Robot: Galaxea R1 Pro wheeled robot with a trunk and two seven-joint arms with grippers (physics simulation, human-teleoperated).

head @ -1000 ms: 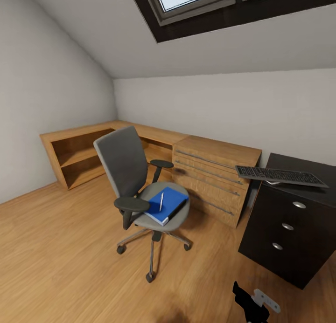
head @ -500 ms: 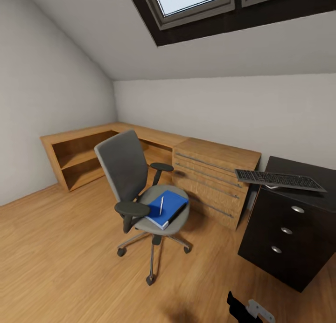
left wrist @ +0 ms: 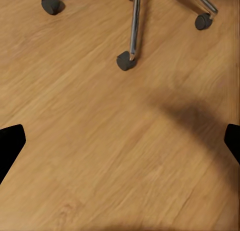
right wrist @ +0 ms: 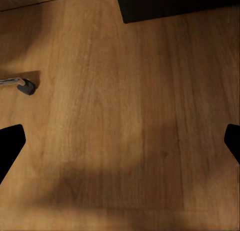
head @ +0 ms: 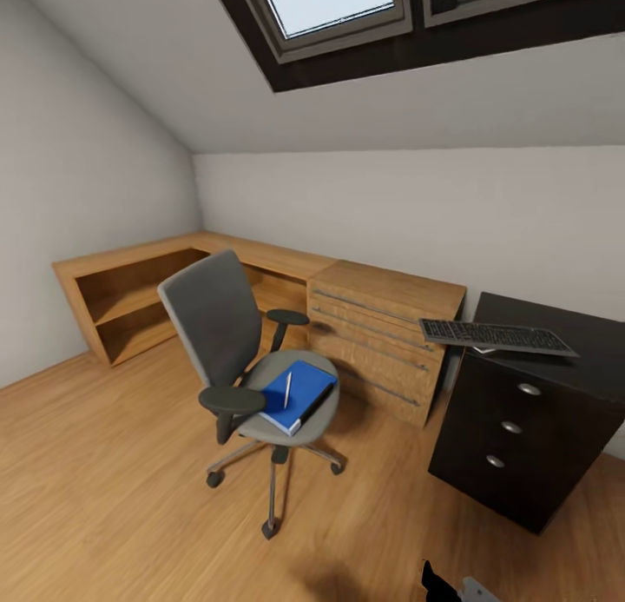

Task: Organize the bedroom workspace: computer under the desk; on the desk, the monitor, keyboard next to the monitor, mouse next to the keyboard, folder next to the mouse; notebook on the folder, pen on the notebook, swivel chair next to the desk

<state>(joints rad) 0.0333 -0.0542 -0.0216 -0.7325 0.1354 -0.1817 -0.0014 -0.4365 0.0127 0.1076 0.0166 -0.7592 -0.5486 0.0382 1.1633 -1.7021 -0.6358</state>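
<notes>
The swivel chair (head: 227,326) stands on the wood floor in the middle of the head view. The blue folder (head: 297,394) lies on its seat with the pale pen (head: 286,388) on top. I cannot make out the notebook. The black keyboard (head: 495,334) lies on the black desk (head: 555,320) at the right, overhanging its left edge above the drawer pedestal (head: 508,428). The monitor, mouse and computer are out of view. My left gripper (left wrist: 120,141) is open over bare floor near a chair caster (left wrist: 125,61). My right gripper (right wrist: 120,141) is open over floor too.
A light wooden drawer cabinet (head: 382,333) stands between chair and desk against the back wall. A low wooden shelf unit (head: 130,294) runs into the left corner. The ceiling slopes with a skylight (head: 334,3). The pedestal base (right wrist: 175,3) and a caster (right wrist: 26,87) lie near my right gripper.
The whole head picture has shifted left and slightly down, so the camera has moved. Chair, folder, pen and keyboard keep their places relative to each other.
</notes>
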